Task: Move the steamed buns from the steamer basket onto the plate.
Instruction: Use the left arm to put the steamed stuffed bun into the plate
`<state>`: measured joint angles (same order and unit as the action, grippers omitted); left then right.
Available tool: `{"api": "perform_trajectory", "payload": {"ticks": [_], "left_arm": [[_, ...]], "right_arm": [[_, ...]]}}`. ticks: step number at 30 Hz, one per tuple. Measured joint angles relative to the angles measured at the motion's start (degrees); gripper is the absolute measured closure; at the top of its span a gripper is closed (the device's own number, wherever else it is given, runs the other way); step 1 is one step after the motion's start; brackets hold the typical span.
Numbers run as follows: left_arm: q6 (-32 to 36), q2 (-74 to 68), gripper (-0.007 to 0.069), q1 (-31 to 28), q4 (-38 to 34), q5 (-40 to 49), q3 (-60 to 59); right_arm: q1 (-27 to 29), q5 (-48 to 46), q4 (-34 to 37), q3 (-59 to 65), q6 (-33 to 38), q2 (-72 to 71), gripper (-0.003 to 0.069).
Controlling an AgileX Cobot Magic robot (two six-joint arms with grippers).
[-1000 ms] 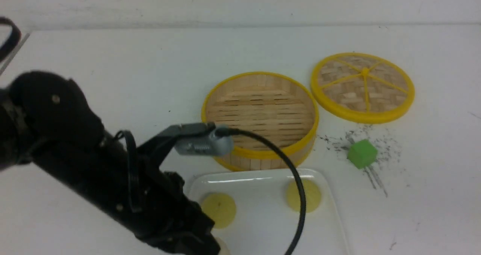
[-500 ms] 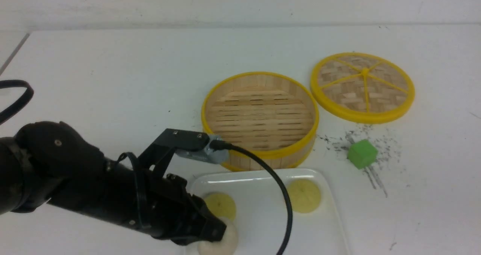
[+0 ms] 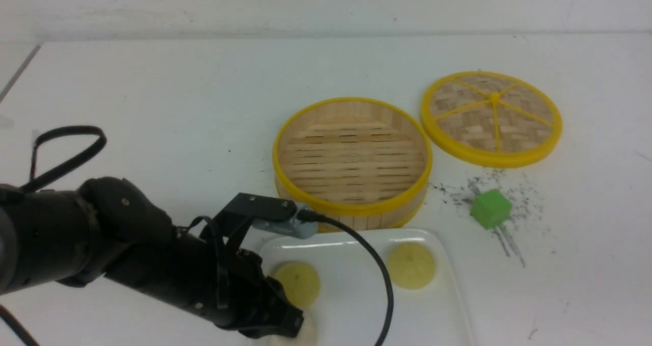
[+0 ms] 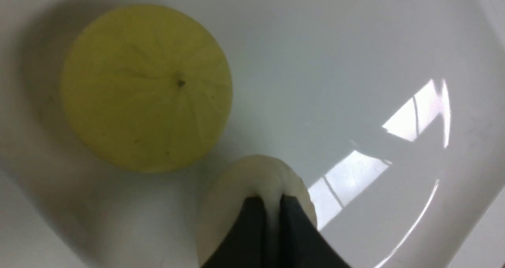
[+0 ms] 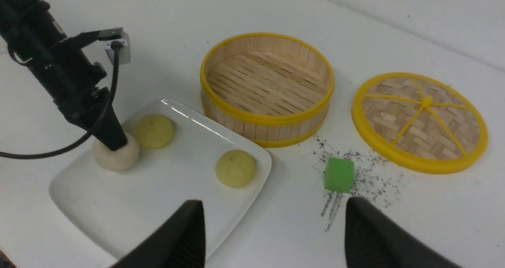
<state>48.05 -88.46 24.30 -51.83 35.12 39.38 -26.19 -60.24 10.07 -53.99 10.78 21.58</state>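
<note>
Off-white, dough-soft bun (image 5: 115,157) puckers where my left gripper (image 4: 272,199) pinches its crown, at the left side of the plate (image 5: 165,205). It is likely light and squashable, so grip gently. My right gripper (image 5: 273,205) hangs spread, empty.

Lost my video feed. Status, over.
Left hand shut on off-white bun, on plate. Right hand open. Steamer basket empty, yellow buns plated. Nothing blocking.

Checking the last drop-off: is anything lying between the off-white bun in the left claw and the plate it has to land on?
Nothing visible does. The left claw pinches the off-white bun by its top, and the bun already appears to rest on a bare part of the plate, close beside a yellow bun.
</note>
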Motion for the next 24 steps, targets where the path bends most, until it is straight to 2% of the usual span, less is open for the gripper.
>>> {"api": "perform_trajectory", "payload": {"ticks": [7,12,14,15,19,20,22,24], "left_arm": [[4.5,-2.5,0.0594,0.0,-4.7,-0.2,0.0],[5.5,-2.7,0.0554,0.0,-5.1,0.5,0.0],[5.6,-2.7,0.0504,0.0,-5.1,0.7,0.0],[5.6,-2.8,0.044,0.0,-5.1,0.8,0.0],[5.0,-2.8,0.026,0.0,-5.2,1.0,0.0],[4.9,-2.8,0.0251,0.0,-5.2,1.0,0.0],[4.8,-2.8,0.016,0.0,-5.9,1.2,0.0],[4.8,-2.6,0.0133,0.0,-6.5,1.7,0.1]], "right_arm": [[0.0,0.0,0.7,0.0,0.1,0.0,0.0186],[0.0,0.0,0.8,0.0,0.3,0.0,0.0186],[0.0,0.0,0.8,0.0,0.6,0.0,0.0186],[0.0,0.0,0.8,0.0,1.1,0.0,0.0186],[0.0,0.0,0.8,0.0,1.5,0.0,0.0186],[0.0,0.0,0.8,0.0,1.5,0.0,0.0186],[0.0,0.0,0.8,0.0,1.7,0.0,0.0186],[0.0,0.0,0.8,0.0,1.8,0.0,0.0186]]}}
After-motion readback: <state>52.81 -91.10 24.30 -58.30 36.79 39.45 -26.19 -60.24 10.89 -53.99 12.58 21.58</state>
